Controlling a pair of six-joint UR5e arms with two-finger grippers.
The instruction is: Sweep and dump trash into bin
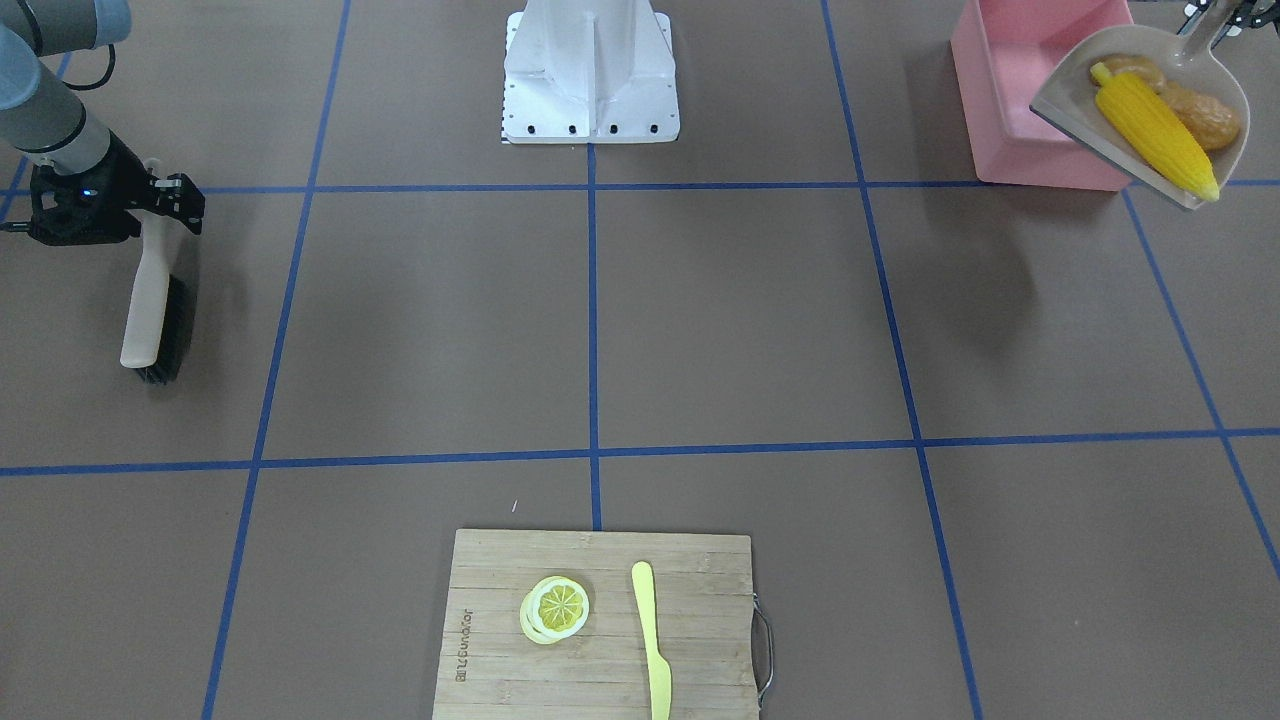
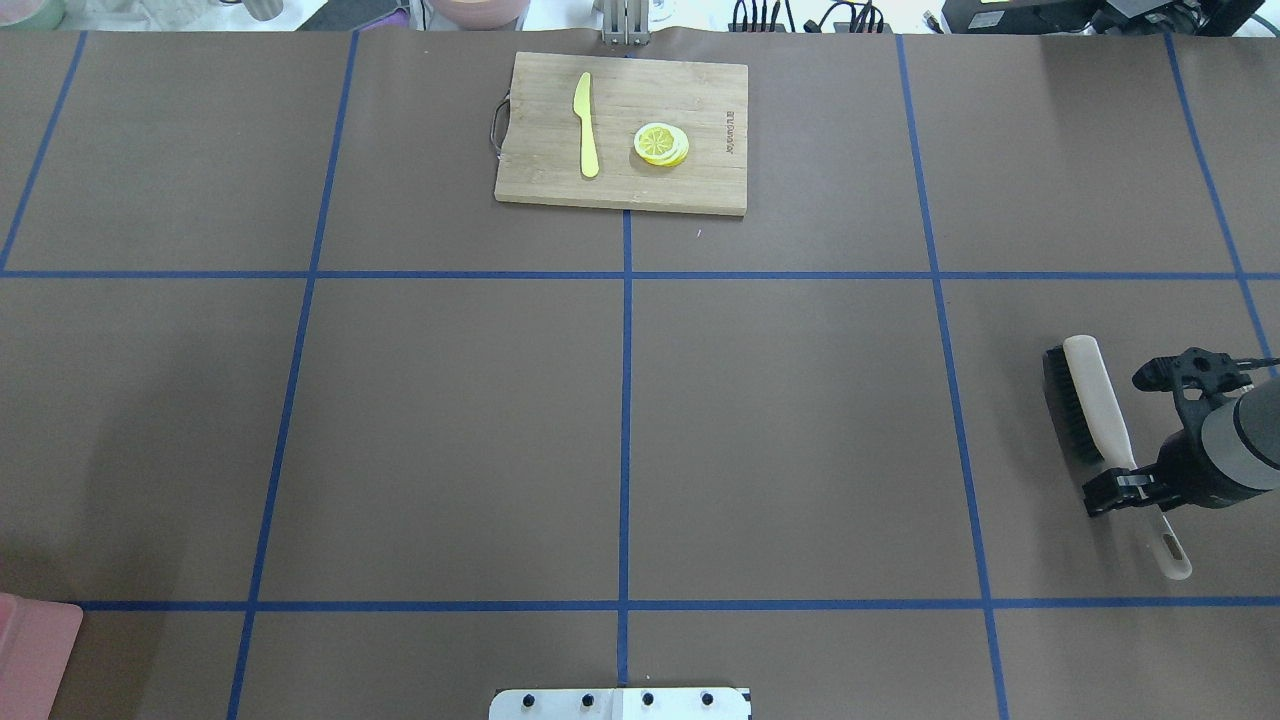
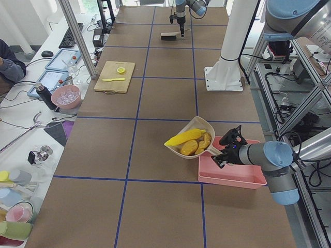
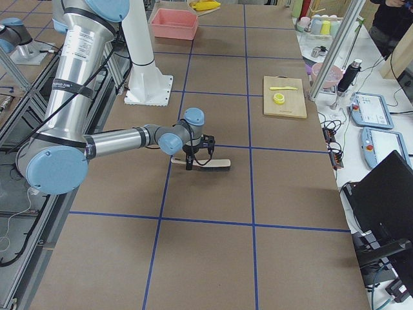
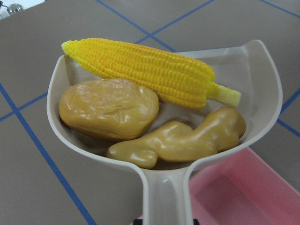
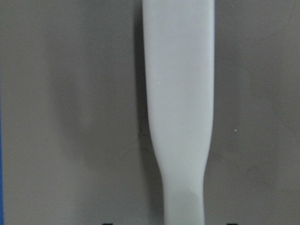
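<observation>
**Loaded, not yet tipped**

We see the corn cob (image 5: pixel 145 70), potato lump (image 5: pixel 110 108) and ginger root (image 5: pixel 183 138) lying together in the beige dustpan (image 5: pixel 262 84), aloft at the pink bin (image 1: pixel 1010 130)'s rim. The left gripper (image 3: pixel 222 151) clamps its handle. Well apart, the right gripper (image 2: pixel 1125 487) straddles the brush (image 2: pixel 1085 400) handle on the table (image 2: pixel 780 450), jaws apart.

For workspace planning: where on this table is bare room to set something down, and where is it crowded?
Bare: the wide middle, between the cutting board, the brush and the robot base. Crowded: the corner with pink bin and loaded dustpan.
</observation>
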